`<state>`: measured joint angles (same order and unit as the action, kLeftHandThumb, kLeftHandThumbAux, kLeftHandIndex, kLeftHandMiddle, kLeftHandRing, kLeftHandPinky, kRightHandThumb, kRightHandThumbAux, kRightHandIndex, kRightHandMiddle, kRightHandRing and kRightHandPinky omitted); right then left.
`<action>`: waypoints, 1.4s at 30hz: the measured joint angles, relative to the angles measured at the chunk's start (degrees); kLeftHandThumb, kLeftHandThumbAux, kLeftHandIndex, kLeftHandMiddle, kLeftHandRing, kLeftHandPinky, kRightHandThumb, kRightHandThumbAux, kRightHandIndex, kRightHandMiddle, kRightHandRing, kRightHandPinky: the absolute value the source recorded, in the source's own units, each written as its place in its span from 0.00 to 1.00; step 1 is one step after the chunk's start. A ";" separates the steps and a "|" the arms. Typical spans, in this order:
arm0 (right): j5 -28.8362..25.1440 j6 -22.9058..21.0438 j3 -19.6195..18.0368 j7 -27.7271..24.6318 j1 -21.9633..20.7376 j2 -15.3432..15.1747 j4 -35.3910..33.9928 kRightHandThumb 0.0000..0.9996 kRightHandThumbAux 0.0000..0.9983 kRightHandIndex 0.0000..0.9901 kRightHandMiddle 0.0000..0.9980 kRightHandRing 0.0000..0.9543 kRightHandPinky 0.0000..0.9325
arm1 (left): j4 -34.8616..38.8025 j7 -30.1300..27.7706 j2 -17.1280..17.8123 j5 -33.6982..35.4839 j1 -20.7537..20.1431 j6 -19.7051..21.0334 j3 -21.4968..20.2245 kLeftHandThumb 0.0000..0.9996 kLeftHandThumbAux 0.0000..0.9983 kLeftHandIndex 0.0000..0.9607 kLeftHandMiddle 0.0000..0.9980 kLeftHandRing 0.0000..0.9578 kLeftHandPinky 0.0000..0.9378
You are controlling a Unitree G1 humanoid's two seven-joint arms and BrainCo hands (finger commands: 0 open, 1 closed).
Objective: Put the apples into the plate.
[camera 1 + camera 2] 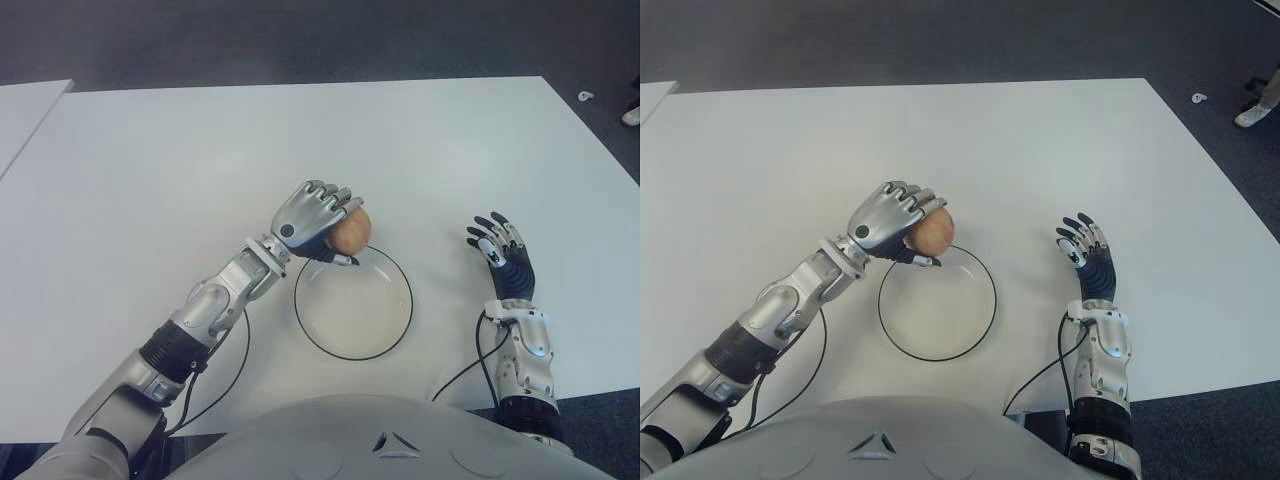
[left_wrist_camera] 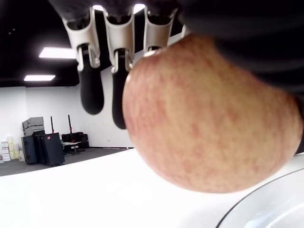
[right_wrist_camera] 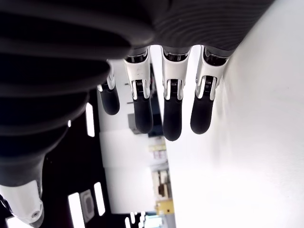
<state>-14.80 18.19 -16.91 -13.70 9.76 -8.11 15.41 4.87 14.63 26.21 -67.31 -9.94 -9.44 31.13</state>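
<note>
- Over the plate's [image 1: 325,340] rim at about 11 o'clock, my left hand [image 1: 312,218] grips a reddish apple [image 1: 350,231], fingers curled over its top.
- At 3 o'clock from the plate, my right hand [image 1: 502,256] shows fingers loosely spread, holding nothing, above the white table [image 1: 150,170].

One apple [image 1: 351,231], one plate [image 1: 399,322].

Surface: I see a white table [image 1: 200,160].
On it: a white plate [image 1: 353,306] with a dark rim, near the front edge.
Also: black cables [image 1: 232,370].
</note>
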 measured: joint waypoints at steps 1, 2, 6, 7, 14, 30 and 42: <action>0.00 0.56 0.14 0.03 0.34 0.30 -0.04 0.66 0.64 0.15 0.26 0.28 0.30 | 0.03 0.02 -0.39 -0.29 0.11 0.01 0.53 0.86 0.66 0.43 0.53 0.87 0.86; -0.01 1.00 0.25 0.06 0.57 0.65 -0.10 0.67 0.65 0.15 0.26 0.28 0.30 | 0.02 0.04 -0.84 -0.48 0.28 0.05 0.96 0.85 0.66 0.43 0.53 0.87 0.86; -0.06 1.46 0.58 0.39 1.18 1.47 -0.98 0.70 0.66 0.16 0.28 0.29 0.31 | -0.12 0.70 -2.03 -1.50 1.38 -0.24 2.43 0.85 0.66 0.43 0.53 0.87 0.86; -0.02 1.62 0.67 0.61 1.28 1.64 -1.33 0.70 0.66 0.16 0.28 0.29 0.31 | -0.13 1.15 -2.19 -1.61 1.78 -0.50 2.83 0.85 0.66 0.43 0.53 0.87 0.86; 2.19 4.74 1.04 2.42 1.34 2.23 -0.06 0.66 0.66 0.17 0.29 0.30 0.32 | -0.35 2.45 -1.87 -2.45 2.93 -1.39 3.46 0.85 0.66 0.42 0.53 0.86 0.86; 2.89 5.07 2.19 3.28 2.56 1.97 -1.48 0.70 0.67 0.16 0.29 0.30 0.33 | 1.29 4.93 0.15 -4.56 8.68 -1.65 3.81 0.85 0.66 0.42 0.53 0.87 0.86; 2.08 4.55 2.42 3.03 3.34 2.36 -2.62 0.71 0.69 0.15 0.29 0.29 0.31 | 3.80 -3.38 -1.06 -1.00 11.44 -1.62 3.59 0.85 0.66 0.42 0.53 0.85 0.86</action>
<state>-12.71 22.75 -14.49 -10.67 13.09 -5.75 12.79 8.67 11.26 25.15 -68.31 1.50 -11.05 34.72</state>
